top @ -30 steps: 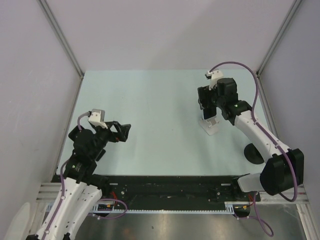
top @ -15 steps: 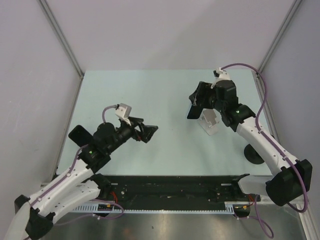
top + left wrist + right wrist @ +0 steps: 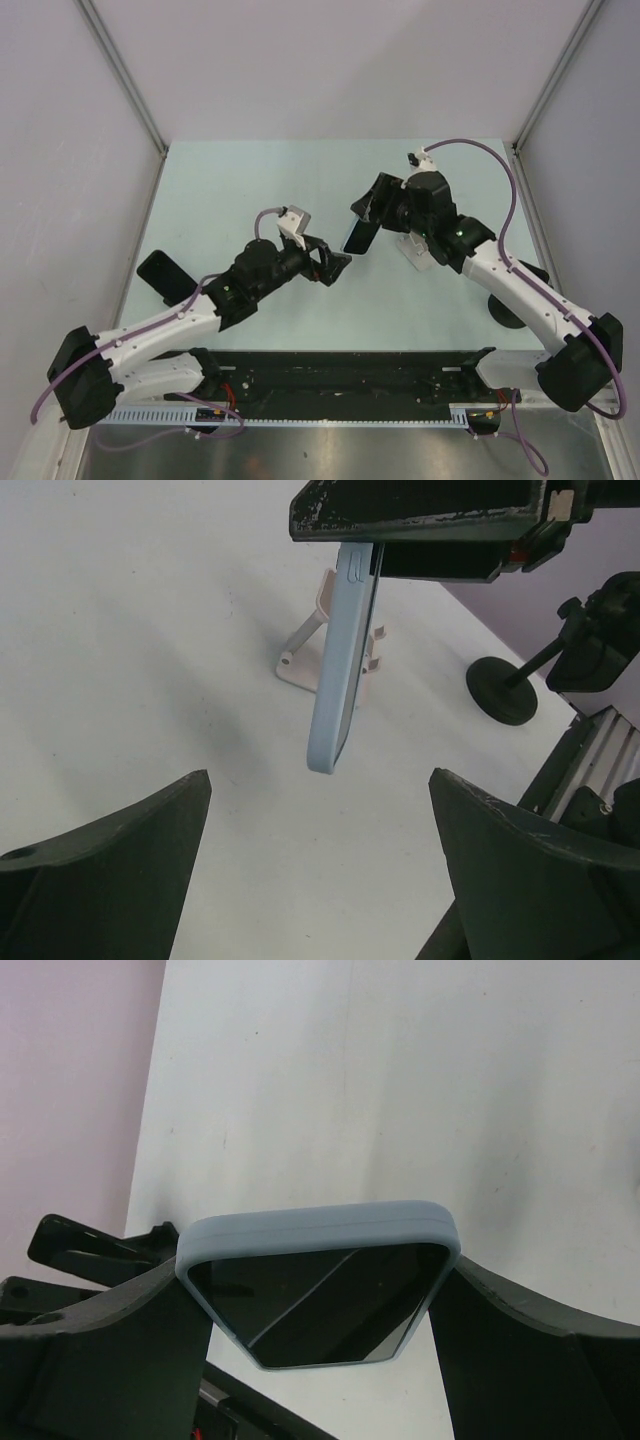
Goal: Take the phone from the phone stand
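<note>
Phone (image 3: 360, 236) hangs clear of the phone stand (image 3: 420, 248), in the air above the table (image 3: 260, 180), clamped across its width near one end by the right gripper (image 3: 372, 205). The left gripper (image 3: 335, 265) points at it from close by, fingers spread wide and holding nothing. The hold looks narrow, so the smooth case could pivot or slip and drop; a nudge from the left fingers, closing off-centre, might knock it loose.

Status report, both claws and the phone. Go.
Right claw shut on phone, off stand. Left claw open, facing it. Nothing in the way.
</note>
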`<state>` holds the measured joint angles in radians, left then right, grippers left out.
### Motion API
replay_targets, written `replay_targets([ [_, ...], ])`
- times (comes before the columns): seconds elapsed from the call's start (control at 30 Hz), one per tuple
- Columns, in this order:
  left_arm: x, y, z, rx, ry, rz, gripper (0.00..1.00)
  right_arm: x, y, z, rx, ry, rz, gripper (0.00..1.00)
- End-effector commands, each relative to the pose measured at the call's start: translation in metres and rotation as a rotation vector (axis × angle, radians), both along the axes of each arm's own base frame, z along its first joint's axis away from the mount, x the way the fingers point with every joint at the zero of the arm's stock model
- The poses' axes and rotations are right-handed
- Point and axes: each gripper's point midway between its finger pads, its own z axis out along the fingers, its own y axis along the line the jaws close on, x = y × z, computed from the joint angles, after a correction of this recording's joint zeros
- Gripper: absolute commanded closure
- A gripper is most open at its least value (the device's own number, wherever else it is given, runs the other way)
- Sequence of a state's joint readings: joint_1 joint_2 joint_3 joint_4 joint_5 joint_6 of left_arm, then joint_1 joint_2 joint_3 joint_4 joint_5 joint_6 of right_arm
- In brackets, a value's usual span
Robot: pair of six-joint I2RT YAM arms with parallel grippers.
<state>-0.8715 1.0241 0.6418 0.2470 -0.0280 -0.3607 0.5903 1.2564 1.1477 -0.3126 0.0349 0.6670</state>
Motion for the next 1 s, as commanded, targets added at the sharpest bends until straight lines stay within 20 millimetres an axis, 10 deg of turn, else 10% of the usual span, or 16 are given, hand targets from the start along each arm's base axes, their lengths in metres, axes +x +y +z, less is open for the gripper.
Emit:
replay_targets([
  [0.0, 0.014, -0.010, 0.030, -0.064, -0.071, 0.039, 0.07, 0.003, 0.014, 0.032, 0.132, -0.062, 0.004, 1.00],
  [0.53, 0.020, -0.034, -0.001, -0.015, -0.021, -0.001, 0.46, -0.005, 0.029, 0.025, 0.184, -0.038, 0.063, 1.00],
  [0.77, 0.020, -0.034, -0.001, -0.018, -0.029, 0.000, 1.00, -0.009, 0.031, 0.019, 0.176, -0.038, 0.093, 0.98],
  [0.83, 0.020, -0.030, -0.002, -0.016, -0.032, 0.014, 1.00, -0.011, 0.030, 0.019, 0.167, -0.050, 0.104, 0.89],
  [0.97, 0.025, -0.021, -0.004, -0.015, -0.030, 0.063, 1.00, -0.009, 0.019, 0.021, 0.113, -0.093, 0.085, 0.23],
])
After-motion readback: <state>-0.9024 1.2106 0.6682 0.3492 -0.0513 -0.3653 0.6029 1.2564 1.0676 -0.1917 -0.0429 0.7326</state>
